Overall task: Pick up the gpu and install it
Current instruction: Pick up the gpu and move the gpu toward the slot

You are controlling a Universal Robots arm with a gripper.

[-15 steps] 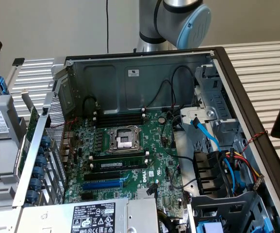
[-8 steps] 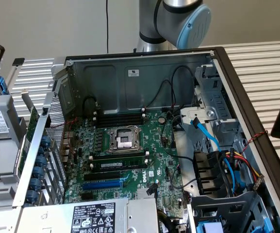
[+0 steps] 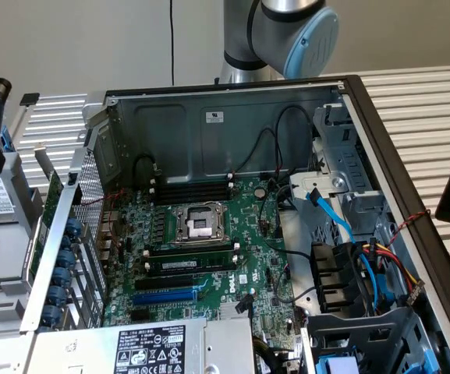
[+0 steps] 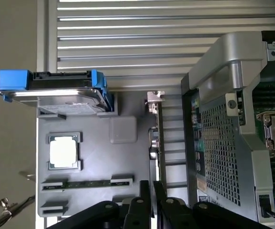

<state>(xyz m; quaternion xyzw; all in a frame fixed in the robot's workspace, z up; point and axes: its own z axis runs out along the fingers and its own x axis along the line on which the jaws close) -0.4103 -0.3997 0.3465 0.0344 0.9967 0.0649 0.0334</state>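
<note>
None of the installation shows as done. The job stands at its very start, with 2 steps left: lifting the card and seating it.

Exterior view: the computer case (image 3: 225, 101) lies open on the slatted desk (image 3: 427, 109), with its motherboard (image 3: 209, 234) exposed. The long blue slot (image 3: 164, 296) near the power supply (image 3: 147, 347) holds no card. The gpu (image 3: 51, 222) stands on edge just outside the case, beside the perforated end wall on the exterior view's left, showing its green board and silver bracket. The robot arm (image 3: 287, 27) rises behind the case, well apart from the card.

Wrist view: the end effector (image 4: 151, 187) hangs above the gap between a grey tray (image 4: 123, 162) and the case. It is roughly in line with the gpu (image 4: 154, 143), seen edge-on as a thin strip with its silver bracket at the far end. The jaws are narrow, parted by a slim slit, and hold nothing. The card appears to sit well below them, though depth is hard to judge from this angle. On the tray lie a hard drive (image 4: 56, 98) in blue rails, a processor chip (image 4: 65, 152) and a memory stick (image 4: 85, 183), all apart from the end effector.
</note>
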